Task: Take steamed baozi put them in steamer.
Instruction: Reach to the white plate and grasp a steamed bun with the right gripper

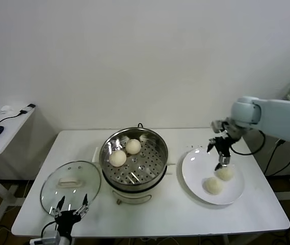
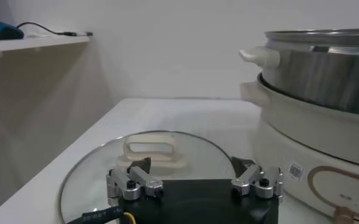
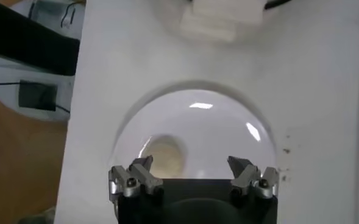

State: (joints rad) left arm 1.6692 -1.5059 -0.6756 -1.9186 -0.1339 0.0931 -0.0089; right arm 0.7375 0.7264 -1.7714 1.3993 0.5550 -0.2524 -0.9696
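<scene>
I am holding my right gripper [image 1: 222,157] wide open and empty just above a bun [image 1: 225,173] on the plate [image 1: 194,168]; two buns [image 1: 117,157] are sitting in the steamer [image 1: 150,148]. My left gripper [image 1: 72,210] is waiting open by the lid [image 1: 53,189].

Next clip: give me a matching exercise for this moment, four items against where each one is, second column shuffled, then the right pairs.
Items
1. Round glass lid with white handle
2. Two cream-white round baozi by the steamer wall
3. Two more cream-white baozi
4. Right gripper, jaws open

Places
A. On the flat white plate
B. Over the plate, just above a baozi
C. Flat on the white table, on the robot's left of the steamer
D. On the perforated tray of the shiny steel steamer

Pairs: 1-C, 2-D, 3-A, 4-B
</scene>
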